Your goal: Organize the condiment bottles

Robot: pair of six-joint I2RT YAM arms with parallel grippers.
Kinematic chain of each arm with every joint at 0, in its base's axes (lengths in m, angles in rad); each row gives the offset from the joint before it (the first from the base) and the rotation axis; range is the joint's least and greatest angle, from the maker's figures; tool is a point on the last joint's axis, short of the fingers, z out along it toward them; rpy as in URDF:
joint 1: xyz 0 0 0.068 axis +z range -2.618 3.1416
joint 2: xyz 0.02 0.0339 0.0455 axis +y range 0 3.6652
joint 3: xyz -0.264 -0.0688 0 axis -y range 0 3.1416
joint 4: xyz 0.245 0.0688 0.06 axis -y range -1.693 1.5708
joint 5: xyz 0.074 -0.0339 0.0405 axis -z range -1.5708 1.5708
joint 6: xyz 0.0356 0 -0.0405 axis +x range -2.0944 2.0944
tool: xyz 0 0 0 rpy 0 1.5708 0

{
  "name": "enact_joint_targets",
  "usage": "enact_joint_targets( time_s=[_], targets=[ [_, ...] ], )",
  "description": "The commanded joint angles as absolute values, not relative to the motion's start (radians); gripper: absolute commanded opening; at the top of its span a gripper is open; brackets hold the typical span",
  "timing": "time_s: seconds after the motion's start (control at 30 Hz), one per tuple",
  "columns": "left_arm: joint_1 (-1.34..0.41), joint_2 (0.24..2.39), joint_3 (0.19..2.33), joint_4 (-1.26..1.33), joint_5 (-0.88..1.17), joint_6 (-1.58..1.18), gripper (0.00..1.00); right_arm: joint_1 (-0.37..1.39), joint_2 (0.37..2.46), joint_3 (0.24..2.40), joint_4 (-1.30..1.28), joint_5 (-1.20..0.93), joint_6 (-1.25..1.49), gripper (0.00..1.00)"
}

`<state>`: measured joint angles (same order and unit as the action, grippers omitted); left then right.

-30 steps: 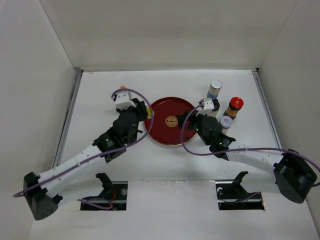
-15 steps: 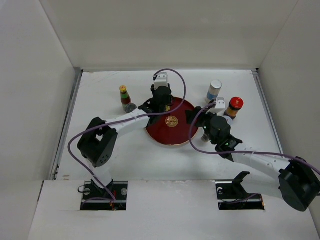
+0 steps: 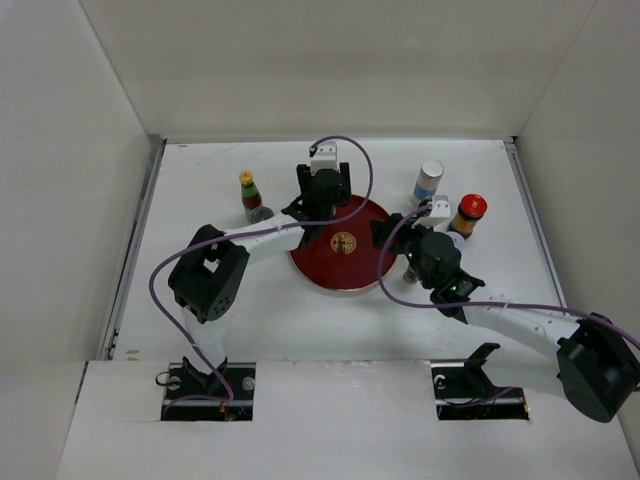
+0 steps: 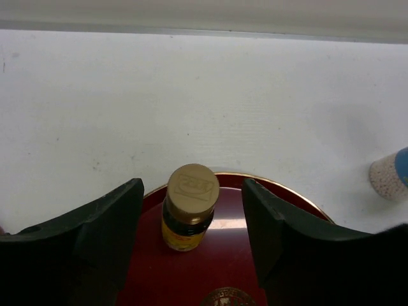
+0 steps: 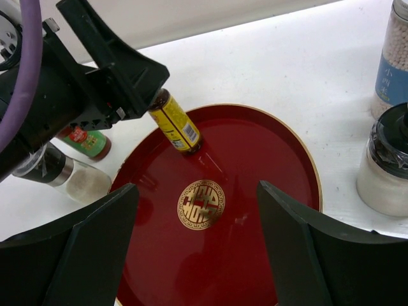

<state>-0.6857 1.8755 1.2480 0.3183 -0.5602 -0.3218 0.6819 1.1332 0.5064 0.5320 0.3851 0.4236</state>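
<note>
Our left claw (image 4: 191, 185) stands wide, with a small bottle (image 4: 188, 207) upright between its fingers and a gap on either side, so nothing is held. We judge this tan-capped bottle light, rigid and smooth, narrow enough to tip easily, and best gripped on the labelled body under the cap. It rests on the red tray (image 5: 268, 159), the only bottle there; its dark glass hides the contents. Our right claw (image 5: 197, 197) hangs wide over the tray's emblem, holding nothing. To its right, on the table (image 4: 95, 95), stand a blue-labelled jar (image 5: 394, 57) of white pellets and a black-capped jar (image 5: 387, 166). To its left are a green-and-red bottle (image 5: 89, 141) and a clear shaker (image 5: 64, 175) of pale grains.
</note>
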Motion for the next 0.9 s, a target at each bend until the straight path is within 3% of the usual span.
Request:
enact_joint_targets(
  time_s=[0.0,0.13,0.33,0.47,0.6,0.67,0.87],
  targets=[
    [-0.694,1.826,1.266,0.388,-0.566,-0.313,0.68,0.679,1.129,0.503,0.589,0.387,0.436,0.81],
    [-0.706,1.691,1.191,0.380,-0.583,-0.316,0.81,0.679,1.127,0.503,0.586,0.387,0.436,0.81],
    [-0.731,1.390,0.956,0.351,-0.646,-0.344,0.81,0.677,1.118,0.500,0.587,0.387,0.436,0.81],
    [-0.697,1.195,0.783,0.197,-0.678,-0.432,0.81,0.677,1.126,0.505,0.586,0.387,0.437,0.82],
    [-0.602,1.057,0.658,0.068,-0.661,-0.520,0.81,0.683,1.144,0.512,0.589,0.377,0.437,0.95],
    [-0.568,1.035,0.618,0.063,-0.650,-0.523,0.82,0.682,1.150,0.517,0.588,0.376,0.437,1.00],
    [-0.516,1.147,0.617,0.133,-0.577,-0.528,0.85,0.683,1.177,0.523,0.589,0.367,0.436,1.00]
  ],
)
